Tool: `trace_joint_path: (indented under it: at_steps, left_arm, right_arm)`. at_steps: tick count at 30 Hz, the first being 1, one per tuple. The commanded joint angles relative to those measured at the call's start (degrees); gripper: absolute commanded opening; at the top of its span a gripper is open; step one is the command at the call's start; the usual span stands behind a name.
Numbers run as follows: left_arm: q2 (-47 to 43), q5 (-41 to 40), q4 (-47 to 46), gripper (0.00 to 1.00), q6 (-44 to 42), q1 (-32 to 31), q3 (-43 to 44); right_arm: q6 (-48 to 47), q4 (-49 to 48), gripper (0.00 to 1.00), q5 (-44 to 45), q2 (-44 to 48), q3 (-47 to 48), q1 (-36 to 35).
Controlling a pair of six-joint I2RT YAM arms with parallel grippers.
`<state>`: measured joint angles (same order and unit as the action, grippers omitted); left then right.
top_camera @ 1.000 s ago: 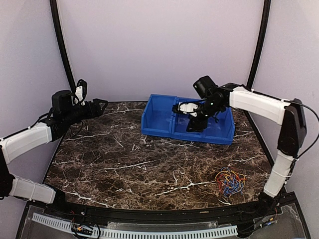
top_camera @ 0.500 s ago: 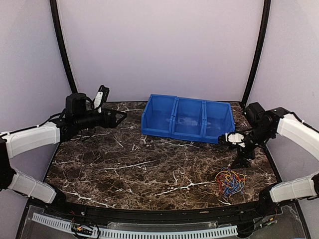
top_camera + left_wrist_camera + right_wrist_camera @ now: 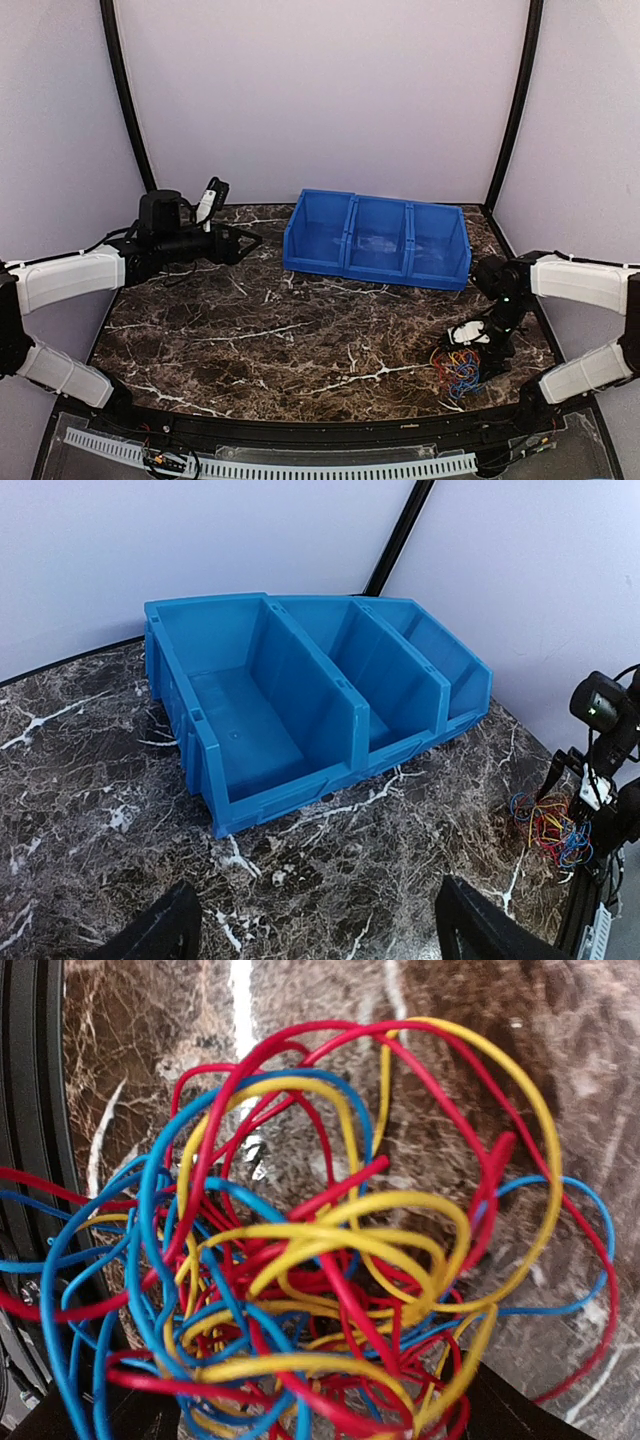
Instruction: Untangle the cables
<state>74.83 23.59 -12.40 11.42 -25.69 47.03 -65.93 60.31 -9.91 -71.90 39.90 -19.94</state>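
Cables (image 3: 460, 368): one tangle on the surface (image 3: 280, 330) at the near right corner, unmoved, well apart from the bin (image 3: 320, 262).

Top view: within the last second the right end effector (image 3: 482, 352) has been swung from over the bin down onto the cables. The left end effector (image 3: 245, 243) has been extended a little toward the bin, at far left.

Left wrist: fingers (image 3: 150, 935) are seen wide apart, with nothing held. The bin is near, the cables far right.

Right wrist: the view is filled by red, yellow and blue strands, tightly interlaced. Fingers (image 3: 510, 1410) are spread either side, not closed. A first grasp is judged imminent; untangling is not yet begun.
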Motion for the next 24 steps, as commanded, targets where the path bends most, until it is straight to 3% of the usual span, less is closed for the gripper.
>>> trace_joint_path:
  at_steps: [1, 8, 12, 17, 21, 24]
  left_arm:
    - [-0.8, 0.5, 1.4, 0.84, -1.3, -0.4, 2.0]
    - [-2.0, -1.2, 1.4, 0.84, -1.0, -1.4, 1.5]
    - [-2.3, -4.5, 4.3, 0.84, -0.5, -4.5, 2.9]
    - [-6.2, -6.0, 7.0, 0.84, 6.0, -5.4, 1.9]
    - [-9.9, -8.3, 8.8, 0.78, 8.1, -6.0, -1.7]
    - [-10.6, -8.6, 10.0, 0.72, 10.2, -6.6, -4.6]
  right_arm:
    - [0.6, -6.3, 0.88, 2.9, -4.6, -1.8, -3.5]
    - [6.3, -15.0, 0.62, -5.5, -13.1, 6.8, -10.1]
    - [8.1, -20.5, 0.54, -9.1, -21.4, 15.5, -16.5]
    - [9.1, -23.3, 0.48, -13.7, -31.8, 29.9, -23.5]
    - [8.2, -16.3, 0.57, -17.2, -34.3, 39.7, -24.4]
    - [7.2, -15.7, 0.76, -15.9, -28.2, 37.2, -22.6]
